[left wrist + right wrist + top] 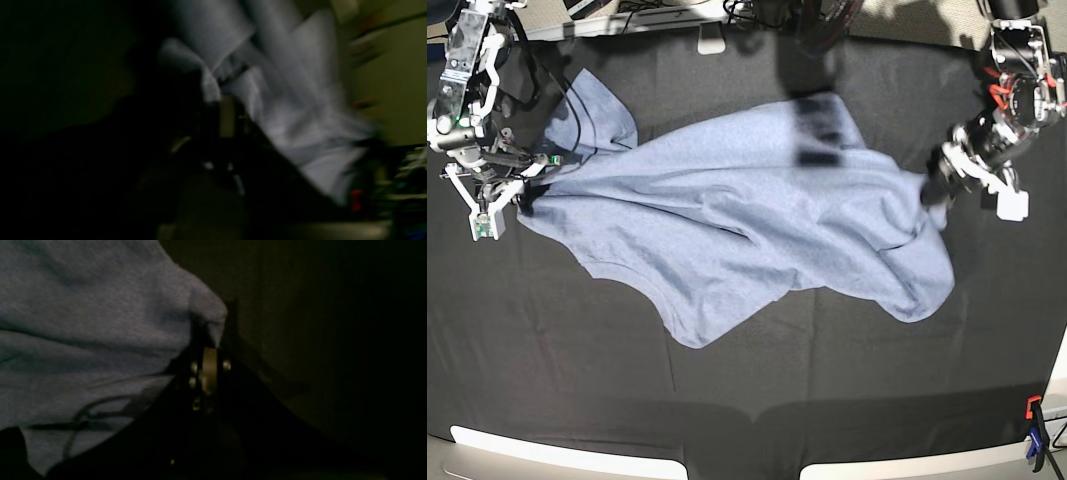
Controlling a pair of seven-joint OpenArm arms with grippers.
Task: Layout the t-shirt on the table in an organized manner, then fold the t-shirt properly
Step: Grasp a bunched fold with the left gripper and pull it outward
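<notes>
The light blue-grey t-shirt (747, 220) lies wrinkled and stretched sideways across the black table (577, 370). In the base view my right gripper (527, 195) is at the shirt's left edge and is shut on the cloth. The right wrist view shows the t-shirt (83, 323) pinched between the fingers of my right gripper (213, 336). My left gripper (932, 190) is at the shirt's right edge, blurred by motion. The left wrist view is blurred and dark; the t-shirt (283, 100) runs up from my left gripper (213, 96), which is closing on a fold.
An orange-black clamp (1034, 425) sits at the table's front right corner. Cables and gear (677, 15) line the far edge. A white part is fixed to the arm on the right. A dark blurred patch (817, 130) lies over the shirt's upper middle.
</notes>
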